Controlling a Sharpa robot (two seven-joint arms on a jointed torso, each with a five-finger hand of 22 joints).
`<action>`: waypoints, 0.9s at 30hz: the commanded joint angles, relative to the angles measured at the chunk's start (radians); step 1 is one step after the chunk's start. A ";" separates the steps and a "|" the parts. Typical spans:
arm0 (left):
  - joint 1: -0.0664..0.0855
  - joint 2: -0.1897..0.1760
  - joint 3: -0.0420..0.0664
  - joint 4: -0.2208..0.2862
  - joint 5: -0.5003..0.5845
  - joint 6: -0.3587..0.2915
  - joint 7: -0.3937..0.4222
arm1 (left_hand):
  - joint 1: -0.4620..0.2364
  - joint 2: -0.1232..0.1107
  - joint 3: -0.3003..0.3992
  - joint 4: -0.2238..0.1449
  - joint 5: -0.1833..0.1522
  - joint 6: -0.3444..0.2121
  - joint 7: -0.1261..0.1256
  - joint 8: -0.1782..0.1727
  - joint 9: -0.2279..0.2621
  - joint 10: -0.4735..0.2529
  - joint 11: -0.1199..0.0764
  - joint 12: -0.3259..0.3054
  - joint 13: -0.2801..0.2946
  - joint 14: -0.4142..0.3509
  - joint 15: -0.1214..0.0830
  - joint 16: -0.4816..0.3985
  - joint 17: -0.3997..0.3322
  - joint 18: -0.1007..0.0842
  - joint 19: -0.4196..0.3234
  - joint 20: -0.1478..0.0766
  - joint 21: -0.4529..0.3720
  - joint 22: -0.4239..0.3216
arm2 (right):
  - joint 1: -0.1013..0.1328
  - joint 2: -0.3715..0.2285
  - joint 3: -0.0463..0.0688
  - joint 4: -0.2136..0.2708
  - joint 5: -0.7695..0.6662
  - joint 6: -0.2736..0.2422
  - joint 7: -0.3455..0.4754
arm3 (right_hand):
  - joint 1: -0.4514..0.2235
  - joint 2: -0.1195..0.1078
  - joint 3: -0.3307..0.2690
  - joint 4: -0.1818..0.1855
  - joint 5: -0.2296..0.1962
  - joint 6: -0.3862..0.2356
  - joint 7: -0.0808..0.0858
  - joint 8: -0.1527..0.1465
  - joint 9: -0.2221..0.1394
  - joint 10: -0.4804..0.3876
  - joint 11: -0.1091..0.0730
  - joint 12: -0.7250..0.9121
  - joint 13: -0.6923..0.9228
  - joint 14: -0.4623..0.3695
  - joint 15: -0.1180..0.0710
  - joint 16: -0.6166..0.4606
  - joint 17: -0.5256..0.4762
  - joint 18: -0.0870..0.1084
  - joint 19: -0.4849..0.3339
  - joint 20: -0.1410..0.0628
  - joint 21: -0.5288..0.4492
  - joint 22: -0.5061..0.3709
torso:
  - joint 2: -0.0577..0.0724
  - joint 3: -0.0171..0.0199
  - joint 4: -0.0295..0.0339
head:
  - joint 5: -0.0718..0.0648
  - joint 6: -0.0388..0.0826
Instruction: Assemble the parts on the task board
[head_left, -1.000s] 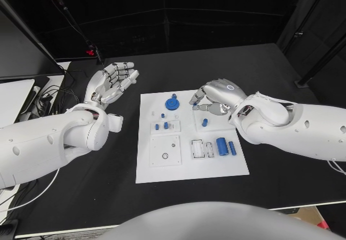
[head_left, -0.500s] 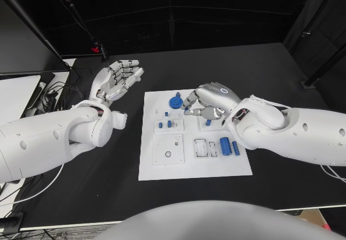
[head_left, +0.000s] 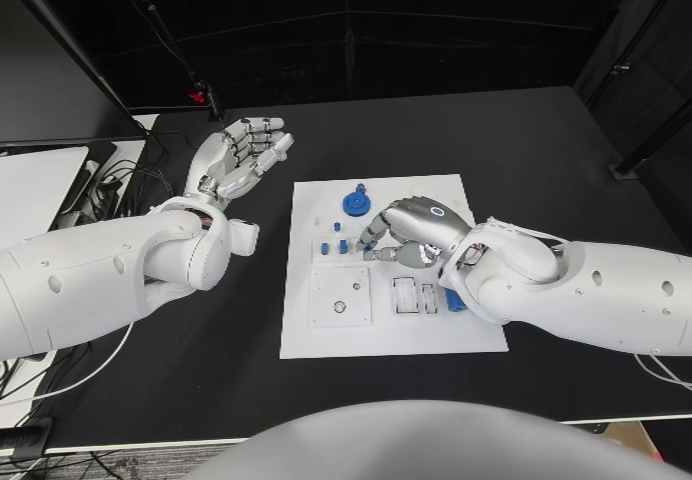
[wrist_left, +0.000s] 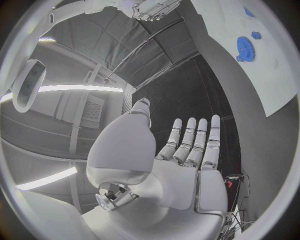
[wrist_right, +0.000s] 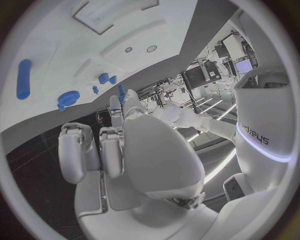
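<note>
A: Where's the board?
B: I've got the task board (head_left: 392, 335), white, mid-frame on the black tabletop (head_left: 577, 160). Blue gear (head_left: 355, 205) sits near its upper edge, small blue pieces (head_left: 336, 246) just below that, left of centre. A blue cylinder (head_left: 453, 300) pokes out at the right edge of the board, partly under my right forearm.

A: Right hand?
B: My right hand (head_left: 408, 226) is over the upper middle of the board, back of the hand up, fingers curled down and leftward toward the small blue pieces. Gear sits just up-left of it, apart. In the right wrist view the fingers (wrist_right: 119, 107) point toward the gear (wrist_right: 67, 98) and the small pieces (wrist_right: 104, 78). Whether anything is pinched there, I can't tell.

A: Left?
B: My left hand (head_left: 238, 158) is off the board, upper left of the frame, over bare tabletop. Palm up, fingers straight and side by side, nothing in it. In the left wrist view the hand (wrist_left: 187, 160) is flat with fingers extended, and the gear (wrist_left: 245, 48) and board (wrist_left: 275, 75) are well away at the upper right.
</note>
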 joint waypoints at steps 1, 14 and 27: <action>0.001 -0.001 0.001 0.000 0.001 0.008 0.142 | 0.001 0.012 0.005 -0.002 0.006 -0.009 0.147 0.005 -0.001 -0.007 0.002 0.005 -0.002 0.003 -0.001 0.003 -0.001 -0.008 0.006 0.003 0.005 -0.001 | -0.010 0.010 0.001 -0.005 -0.007 0.025 0.022 | 0.010 -0.002 0.005 0.000 0.001 0.001 0.006 -0.005 0.000 0.005 -0.001 -0.006 0.001 0.101 0.004 0.005 0.248 0.015 0.058 0.001 -0.002 0.228 | 0.000 0.0007 0.0003 | 0.000 0.000; 0.000 -0.002 0.001 -0.001 0.001 0.009 0.141 | 0.001 0.013 0.005 -0.002 0.006 -0.009 0.148 0.005 -0.002 -0.008 0.002 0.005 -0.002 0.003 -0.001 0.004 -0.001 -0.008 0.006 0.003 0.005 -0.001 | -0.032 0.049 0.001 -0.031 -0.058 0.050 0.030 | 0.013 -0.001 0.009 -0.001 0.001 0.001 0.007 -0.007 -0.001 0.005 -0.001 -0.007 0.001 0.101 0.005 0.005 0.247 0.015 0.057 0.001 -0.002 0.228 | 0.001 -0.0001 -0.0003 | 0.000 0.000; 0.000 -0.001 0.001 0.000 0.001 0.010 0.141 | 0.001 0.014 0.004 -0.002 0.007 -0.010 0.148 0.006 -0.002 -0.008 0.002 0.007 -0.002 0.003 -0.001 0.005 -0.003 -0.008 0.006 0.003 0.005 -0.002 | -0.042 0.072 0.001 -0.050 -0.097 0.086 0.030 | 0.013 -0.003 0.010 0.000 0.001 0.000 0.008 -0.009 -0.001 0.003 0.001 -0.009 0.001 0.100 0.005 0.004 0.245 0.015 0.056 0.002 -0.005 0.227 | 0.001 -0.0002 -0.0004 | -0.003 0.000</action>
